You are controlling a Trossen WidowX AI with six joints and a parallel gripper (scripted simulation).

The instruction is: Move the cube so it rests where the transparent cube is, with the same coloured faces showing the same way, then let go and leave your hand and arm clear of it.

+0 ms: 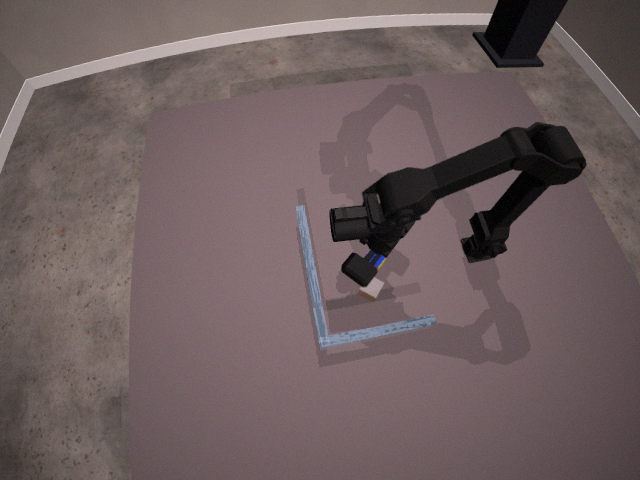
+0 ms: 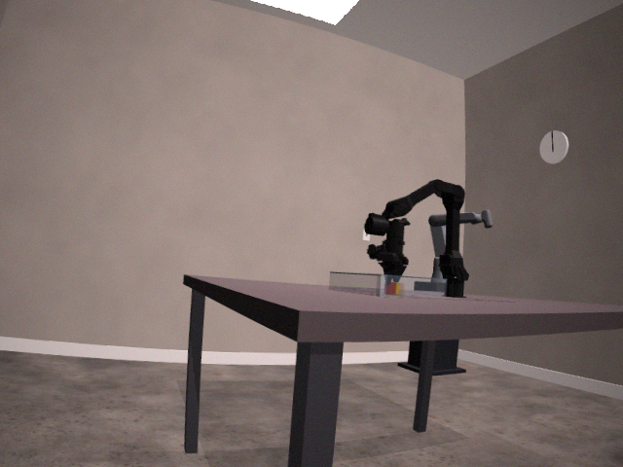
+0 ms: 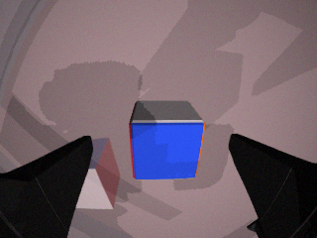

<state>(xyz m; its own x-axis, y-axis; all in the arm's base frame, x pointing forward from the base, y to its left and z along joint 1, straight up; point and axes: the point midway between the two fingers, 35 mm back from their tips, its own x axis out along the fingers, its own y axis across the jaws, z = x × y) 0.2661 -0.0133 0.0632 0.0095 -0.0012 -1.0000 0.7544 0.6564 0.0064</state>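
Hovering with fingers spread wide and empty, the gripper [image 3: 158,159] frames the cube [image 3: 165,147] on the table beside the transparent cube [image 3: 101,181]; grasp, placement and release all remain.

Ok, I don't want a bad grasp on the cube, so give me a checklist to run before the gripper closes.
1. Gripper open, holding nothing: ok.
2. Cube centred between the fingers: ok.
3. Cube flat on the table, blue face up: ok.
4. Fingers low enough around the cube: cannot tell.
5. Transparent cube beside the left finger, free of obstruction: ok.
6. Glass wall away from the fingers: ok.
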